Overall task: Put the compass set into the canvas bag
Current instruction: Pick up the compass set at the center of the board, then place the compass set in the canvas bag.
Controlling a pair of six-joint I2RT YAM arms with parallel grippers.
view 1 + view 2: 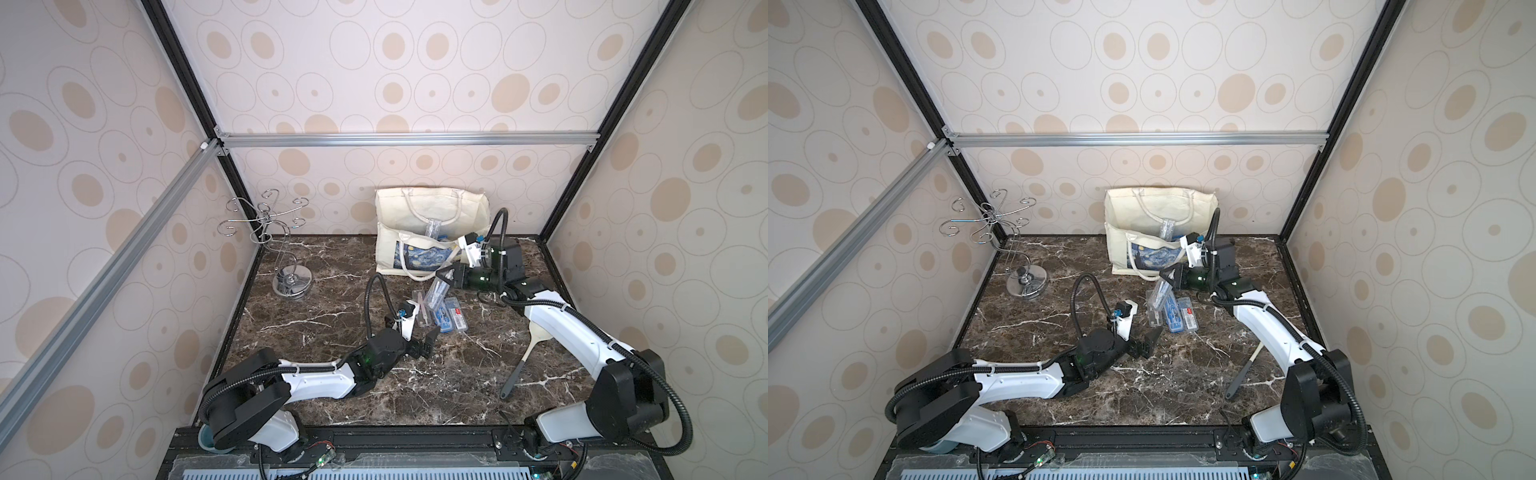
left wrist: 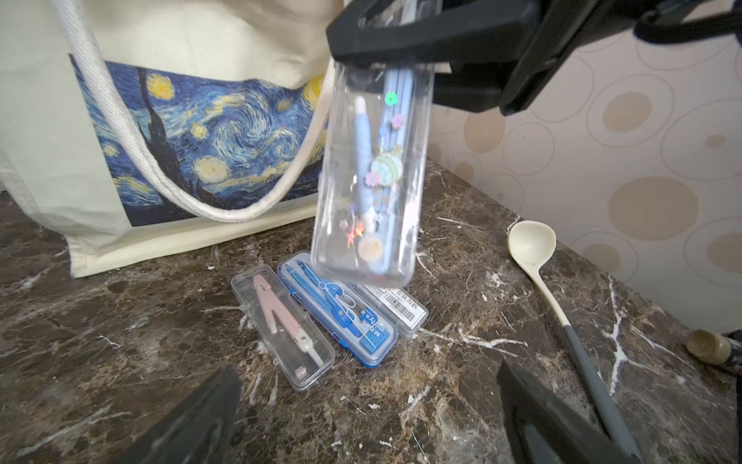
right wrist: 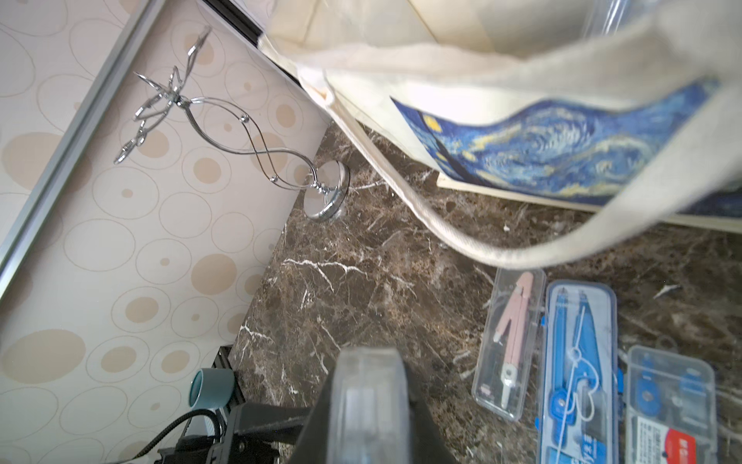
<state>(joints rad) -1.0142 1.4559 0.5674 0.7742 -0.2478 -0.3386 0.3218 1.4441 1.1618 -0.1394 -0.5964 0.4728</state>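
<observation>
Compass set, clear case, is off the table. Left gripper: jaws spread wide, empty, three more cases flat just ahead of it. Right gripper: pinching the set's top end, set dangling below it over those cases; canvas bag right beside it.

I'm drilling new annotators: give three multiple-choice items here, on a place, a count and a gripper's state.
1. The cream canvas bag with blue starry print stands: A) at the back of the dark marble table B) at its front C) off it.
2. Compass cases lying on the table: A) one B) three C) six.
3. The right gripper: A) open B) shut on a clear stickered compass case C) shut, empty.
A: rear wall stands just behind. B: pink-compass case, blue case, barcode-labelled case. B: jaws clamp its end.
</observation>
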